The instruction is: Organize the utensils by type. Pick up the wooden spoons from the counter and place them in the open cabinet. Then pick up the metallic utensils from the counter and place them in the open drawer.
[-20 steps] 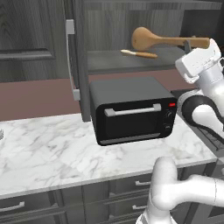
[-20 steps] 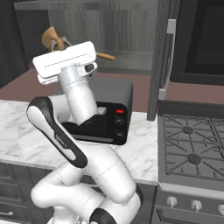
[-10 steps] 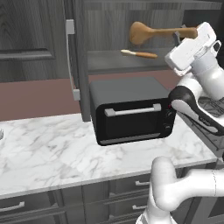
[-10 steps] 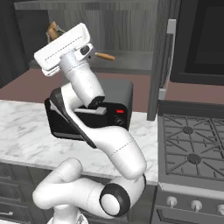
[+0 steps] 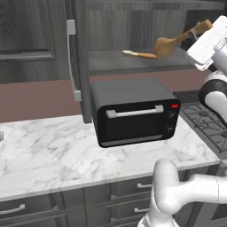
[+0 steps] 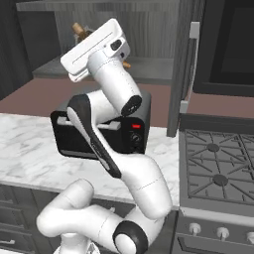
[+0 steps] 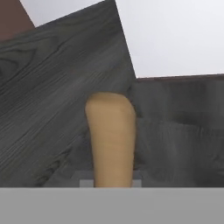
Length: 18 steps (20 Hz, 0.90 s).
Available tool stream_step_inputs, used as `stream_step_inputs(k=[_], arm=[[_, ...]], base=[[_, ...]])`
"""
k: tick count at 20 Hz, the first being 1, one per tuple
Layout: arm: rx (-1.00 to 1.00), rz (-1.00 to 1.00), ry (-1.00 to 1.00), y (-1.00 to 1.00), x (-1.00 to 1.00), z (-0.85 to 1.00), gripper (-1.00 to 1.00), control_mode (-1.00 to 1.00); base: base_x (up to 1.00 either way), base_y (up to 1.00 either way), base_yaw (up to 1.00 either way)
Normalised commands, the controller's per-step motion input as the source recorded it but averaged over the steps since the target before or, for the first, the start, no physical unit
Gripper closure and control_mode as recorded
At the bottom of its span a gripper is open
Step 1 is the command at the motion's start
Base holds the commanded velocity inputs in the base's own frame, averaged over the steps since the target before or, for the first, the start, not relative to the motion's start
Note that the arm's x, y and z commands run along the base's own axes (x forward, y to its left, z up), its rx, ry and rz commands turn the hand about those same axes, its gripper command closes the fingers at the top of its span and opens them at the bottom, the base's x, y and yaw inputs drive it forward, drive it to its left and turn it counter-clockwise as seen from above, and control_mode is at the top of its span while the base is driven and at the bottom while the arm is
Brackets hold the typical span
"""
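Now | gripper: fingers pinching brown wooden spoon handle | raised before cabinet

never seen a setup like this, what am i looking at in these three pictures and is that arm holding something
This is a rendered kitchen with a white robot arm on a base that can drive. Two pictures come from cameras riding on the base, behind the arm to its left and right. The third looks along the gripper itself.

On the marble counter stands a black toaster oven. Above it is an open dark grey cabinet with a shelf.

The gripper is shut on a brown wooden spoon, held up in front of that shelf; the hand camera shows its handle up close. A second, paler wooden spoon already lies on the shelf.
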Motion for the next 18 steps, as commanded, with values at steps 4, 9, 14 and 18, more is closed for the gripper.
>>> stream_step_inputs(k=[4, 9, 14, 18], arm=[[-0.01, -0.23, 0.50, -0.08, -0.17, 0.00, 1.00, -1.00], [-0.16, -0.24, 0.37, 0.00, -0.12, -0.09, 1.00, -1.00], [-0.22, -0.28, -0.03, 0.16, -0.22, -0.30, 1.00, -1.00], [-0.19, -0.25, -0.22, 0.09, -0.07, -0.35, 1.00, -1.00]], base=[[0.00, 0.00, 0.00], [0.00, 0.00, 0.00], [0.00, 0.00, 0.00], [0.00, 0.00, 0.00]])
